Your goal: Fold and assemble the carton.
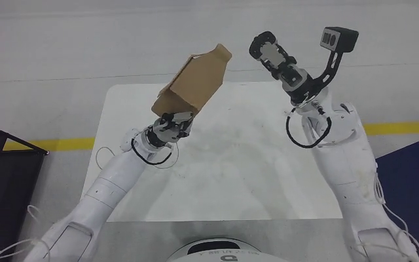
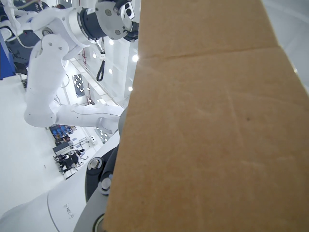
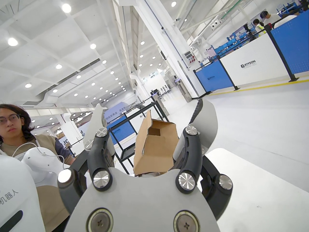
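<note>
Cardboard carton [image 1: 193, 82] is half-formed (flaps not yet folded), clamped in left end effector [image 1: 174, 122]; right end effector [image 1: 265, 47] gapes wide, empty.

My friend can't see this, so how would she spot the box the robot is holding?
Find the white table. Above its far edge, the left gripper holds up the carton. It is the only brown cardboard thing, tilted, flaps open; the right gripper beside it is empty.

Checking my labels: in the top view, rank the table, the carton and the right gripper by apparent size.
1. table
2. carton
3. right gripper
The carton and the gripper seem raised nearer the camera, so both may look oversized.
</note>
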### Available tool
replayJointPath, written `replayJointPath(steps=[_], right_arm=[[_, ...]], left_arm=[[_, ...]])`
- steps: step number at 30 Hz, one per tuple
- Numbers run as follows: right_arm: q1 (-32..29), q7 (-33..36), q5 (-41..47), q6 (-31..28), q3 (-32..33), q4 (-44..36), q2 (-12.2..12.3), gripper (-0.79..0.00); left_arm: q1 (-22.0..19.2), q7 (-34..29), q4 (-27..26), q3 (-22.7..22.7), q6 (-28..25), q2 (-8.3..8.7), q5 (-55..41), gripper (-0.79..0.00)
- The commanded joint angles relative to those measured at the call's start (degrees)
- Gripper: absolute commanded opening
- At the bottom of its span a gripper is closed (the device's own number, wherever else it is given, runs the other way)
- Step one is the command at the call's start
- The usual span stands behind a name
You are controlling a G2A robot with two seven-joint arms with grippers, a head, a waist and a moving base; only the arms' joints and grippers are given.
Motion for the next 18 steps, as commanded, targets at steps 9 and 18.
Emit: replayJointPath(steps=[9,18], right_arm=[[0.28,-3.27,-6.03,2.07,-4.14,-0.88,-0.96,-0.16],[-2.02,-4.12,-8.4,3.4,-4.19,-3.66,-1.13,-0.148]], left_arm=[[-0.5,0.36,1.3,2.37,5.41,-1.95,-0.24,-0.785],[-2.02,-0.07,3.48,2.67,4.71,-3.6,0.35,-0.785]])
